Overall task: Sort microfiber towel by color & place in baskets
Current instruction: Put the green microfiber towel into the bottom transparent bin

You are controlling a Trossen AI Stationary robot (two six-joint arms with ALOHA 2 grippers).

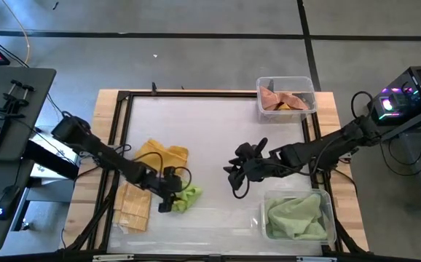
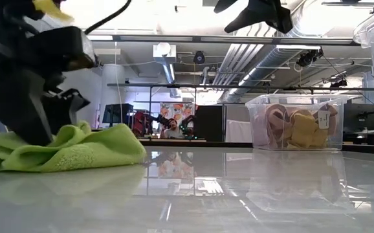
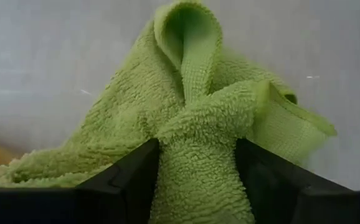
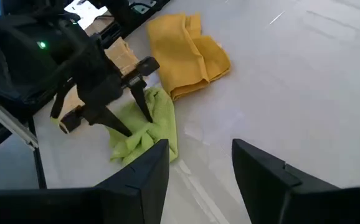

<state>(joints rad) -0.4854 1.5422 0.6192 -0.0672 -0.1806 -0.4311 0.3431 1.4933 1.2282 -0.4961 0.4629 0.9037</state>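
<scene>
Grasping green towel (image 3: 198,155), left gripper (image 1: 168,198) closing on fold; towel crumpled, long axis unclear; right gripper (image 1: 238,175) open.

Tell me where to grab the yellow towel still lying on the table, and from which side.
Take the yellow towel at its thick folded edge facing the table's middle, coming straight down from above. It lies flat and bunched there, and that side is open, while the left gripper, closing on the green towel, crowds the other side.

High view: straight down, whole table (image 1: 218,131). Low view: tabletop level, facing the room. Left wrist: closing on green towel (image 3: 198,143). Right wrist: farther back (same towel (image 4: 146,127) appears in all four views).
</scene>
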